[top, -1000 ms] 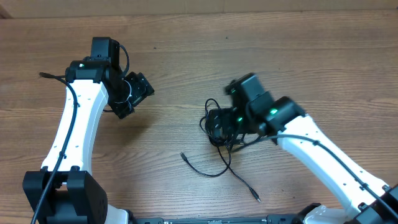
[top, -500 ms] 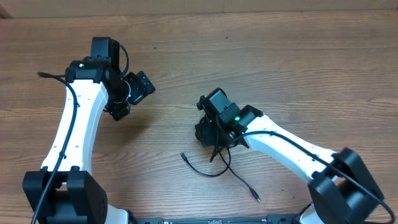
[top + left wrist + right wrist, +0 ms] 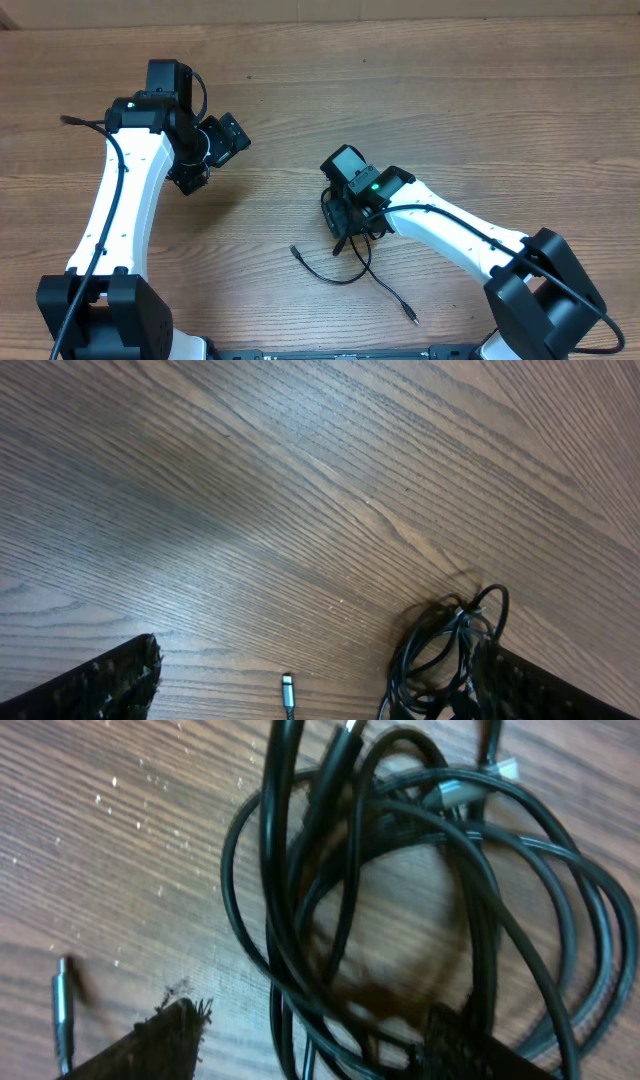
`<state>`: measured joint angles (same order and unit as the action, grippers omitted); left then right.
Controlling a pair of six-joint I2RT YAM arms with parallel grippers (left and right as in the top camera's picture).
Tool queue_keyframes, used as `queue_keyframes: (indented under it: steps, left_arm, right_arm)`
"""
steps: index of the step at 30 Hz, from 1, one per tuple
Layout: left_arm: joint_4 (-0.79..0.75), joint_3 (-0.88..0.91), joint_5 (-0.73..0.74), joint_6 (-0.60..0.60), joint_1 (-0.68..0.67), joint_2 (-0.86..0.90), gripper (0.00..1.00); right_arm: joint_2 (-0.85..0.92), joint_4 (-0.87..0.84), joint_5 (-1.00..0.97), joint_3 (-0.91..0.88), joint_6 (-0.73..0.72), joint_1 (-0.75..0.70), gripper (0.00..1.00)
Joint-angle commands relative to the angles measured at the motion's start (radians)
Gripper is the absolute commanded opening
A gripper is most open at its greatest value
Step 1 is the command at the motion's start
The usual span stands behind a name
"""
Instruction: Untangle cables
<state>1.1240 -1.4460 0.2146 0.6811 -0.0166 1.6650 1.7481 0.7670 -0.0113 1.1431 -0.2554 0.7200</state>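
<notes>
The cables [image 3: 348,232] are thin black cords tangled in a looped bundle at the table's middle. Two loose tails run out of it to plugs at the front [image 3: 295,250] and front right [image 3: 414,320]. My right gripper [image 3: 345,212] is down on the bundle. In the right wrist view it [image 3: 320,1050] is open, with several strands of the bundle [image 3: 400,890] passing between its fingers. My left gripper [image 3: 212,155] is open and empty, held well to the left. The left wrist view shows it [image 3: 350,702] open, with the bundle [image 3: 445,650] and one plug [image 3: 288,692] ahead.
A thin black cord end [image 3: 70,120] pokes out to the left of the left arm. In the right wrist view a silvery plug [image 3: 62,1005] lies on the wood left of the fingers. The table is bare wood all round.
My right gripper swung left from the bundle's right side and came down onto it, turning as it went. The left arm barely moved.
</notes>
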Motion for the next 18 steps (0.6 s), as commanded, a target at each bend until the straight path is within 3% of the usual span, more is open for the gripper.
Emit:
queue_keyframes:
  steps: [1,7,13,18]
  left_arm:
    - [-0.003,0.009,-0.013,0.000,-0.003,-0.018,0.99]
    - [-0.003,0.009,-0.013,0.000,-0.003,-0.018,1.00]
    - [0.006,0.010,-0.012,-0.001,-0.003,-0.018,1.00]
    - [0.006,0.009,-0.012,0.000,-0.003,-0.018,1.00]
  right_arm:
    - [-0.079,0.031,-0.010,0.066,-0.029,0.042,0.67]
    - [-0.076,-0.038,-0.127,0.034,-0.017,0.200,0.67]
    - [0.016,-0.122,-0.336,0.011,0.003,0.181,0.68]
    - [0.063,-0.143,-0.228,0.009,0.051,0.139,0.64]
